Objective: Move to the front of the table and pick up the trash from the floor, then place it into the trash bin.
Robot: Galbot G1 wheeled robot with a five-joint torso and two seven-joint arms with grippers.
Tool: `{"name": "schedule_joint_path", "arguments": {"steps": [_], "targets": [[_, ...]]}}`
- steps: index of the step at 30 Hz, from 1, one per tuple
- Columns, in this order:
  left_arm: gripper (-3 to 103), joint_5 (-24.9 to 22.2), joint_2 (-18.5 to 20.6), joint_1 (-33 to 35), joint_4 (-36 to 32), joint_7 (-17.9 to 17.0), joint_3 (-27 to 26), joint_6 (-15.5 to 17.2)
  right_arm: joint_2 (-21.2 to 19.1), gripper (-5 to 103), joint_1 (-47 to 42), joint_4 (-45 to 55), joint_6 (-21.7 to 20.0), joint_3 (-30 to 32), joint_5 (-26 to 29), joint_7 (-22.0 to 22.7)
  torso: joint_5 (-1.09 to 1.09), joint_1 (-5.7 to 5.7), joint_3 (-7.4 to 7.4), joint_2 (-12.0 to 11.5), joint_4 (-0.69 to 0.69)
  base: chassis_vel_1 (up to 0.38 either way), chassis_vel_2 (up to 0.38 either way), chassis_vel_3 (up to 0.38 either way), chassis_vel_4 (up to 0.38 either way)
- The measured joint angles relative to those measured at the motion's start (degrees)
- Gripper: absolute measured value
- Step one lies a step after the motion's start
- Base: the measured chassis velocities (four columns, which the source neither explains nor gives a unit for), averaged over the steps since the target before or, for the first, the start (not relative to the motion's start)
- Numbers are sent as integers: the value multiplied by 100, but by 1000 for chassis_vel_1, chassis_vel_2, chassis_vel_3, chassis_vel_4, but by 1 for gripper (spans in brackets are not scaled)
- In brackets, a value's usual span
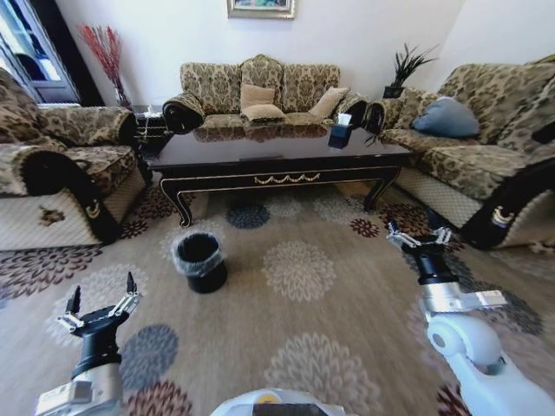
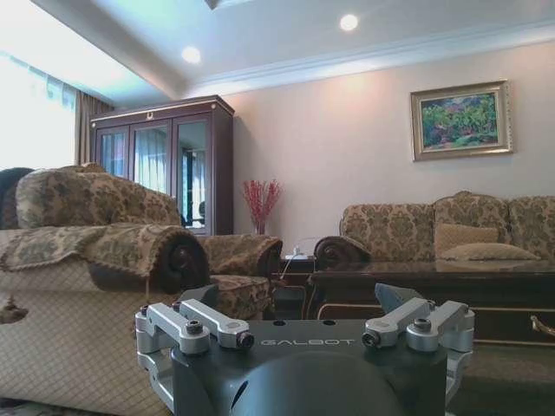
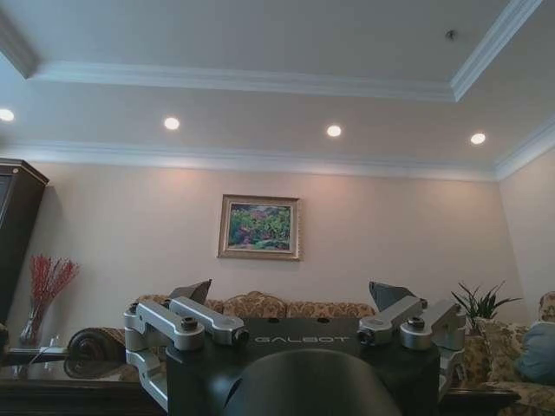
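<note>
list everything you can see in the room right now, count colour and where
table: 1, dark glossy wood with gold trim, centre of the room
trash bin: 1, black with clear bag liner, on the carpet before the table's left end
tissue box: 1, black with white tissue, on the table's right part
sofas: 3, brown floral, behind and on both sides of the table
painting: 1, green-toned, gold frame, wall above the back sofa
cabinet: 1, dark wood, glass doors, far left corner
left pincer: 1, open, low left
right pincer: 1, open, right
</note>
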Motion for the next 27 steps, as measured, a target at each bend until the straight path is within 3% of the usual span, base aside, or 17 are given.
{"name": "schedule_joint_path", "arguments": {"steps": [27], "targets": [[100, 0, 1, 0, 0, -1, 0, 0, 0, 100, 1, 0, 2, 0, 0, 1, -3, 0, 0, 1, 1, 349, -351, -343, 361]]}}
